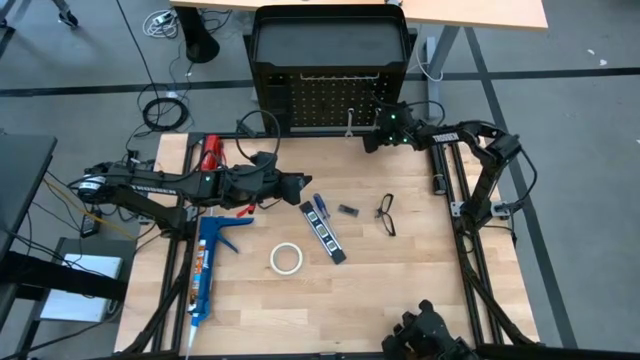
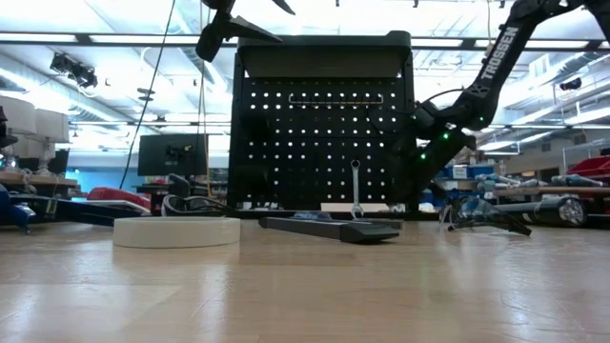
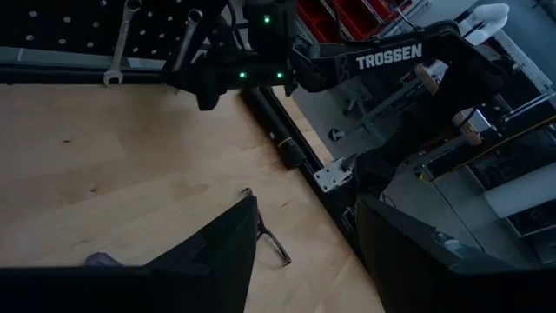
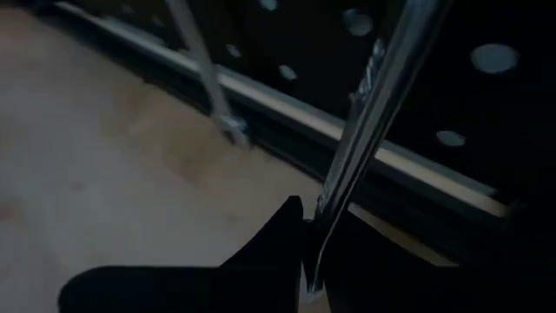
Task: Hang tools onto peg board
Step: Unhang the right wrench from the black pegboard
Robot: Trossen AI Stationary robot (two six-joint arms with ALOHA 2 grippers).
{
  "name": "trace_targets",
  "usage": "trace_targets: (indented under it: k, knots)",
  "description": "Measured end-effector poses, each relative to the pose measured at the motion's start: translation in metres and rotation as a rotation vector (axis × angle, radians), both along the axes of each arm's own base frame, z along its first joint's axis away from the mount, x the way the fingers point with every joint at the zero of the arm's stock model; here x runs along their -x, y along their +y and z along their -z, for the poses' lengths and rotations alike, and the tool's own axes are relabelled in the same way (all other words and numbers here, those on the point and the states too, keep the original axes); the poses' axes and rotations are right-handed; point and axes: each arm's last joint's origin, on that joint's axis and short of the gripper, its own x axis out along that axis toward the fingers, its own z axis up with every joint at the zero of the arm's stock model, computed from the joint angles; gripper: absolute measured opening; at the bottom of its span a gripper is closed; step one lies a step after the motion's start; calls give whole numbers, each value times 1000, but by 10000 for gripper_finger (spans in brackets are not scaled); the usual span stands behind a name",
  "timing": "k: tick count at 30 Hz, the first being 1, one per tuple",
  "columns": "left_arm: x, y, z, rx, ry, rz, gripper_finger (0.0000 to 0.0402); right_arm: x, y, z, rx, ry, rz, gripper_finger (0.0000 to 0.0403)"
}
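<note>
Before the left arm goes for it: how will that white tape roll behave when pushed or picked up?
The white tape roll lies flat on the wooden tabletop, so it will likely slide rather than roll. It is a thin open ring, probably light. Tipped on edge, it could roll away; pinching its wall through the hole looks safest.

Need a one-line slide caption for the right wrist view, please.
Right gripper shut on a silver wrench at the peg board, beside a hung wrench.
</note>
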Motion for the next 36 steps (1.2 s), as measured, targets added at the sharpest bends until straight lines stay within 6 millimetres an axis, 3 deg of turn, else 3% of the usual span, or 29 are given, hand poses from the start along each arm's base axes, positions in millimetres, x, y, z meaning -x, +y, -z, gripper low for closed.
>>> trace_targets:
  k: [24, 29, 36]
  knots:
    - [0, 0, 0, 12, -6, -5, 201, 21, -7, -1, -99, -200, -271, 32]
    - [0, 0, 0, 12, -6, -7, 201, 22, -5, 0, -113, -216, -324, 43]
    - [0, 0, 0, 14, -8, -12, 201, 22, -5, 0, -116, -227, -358, 29]
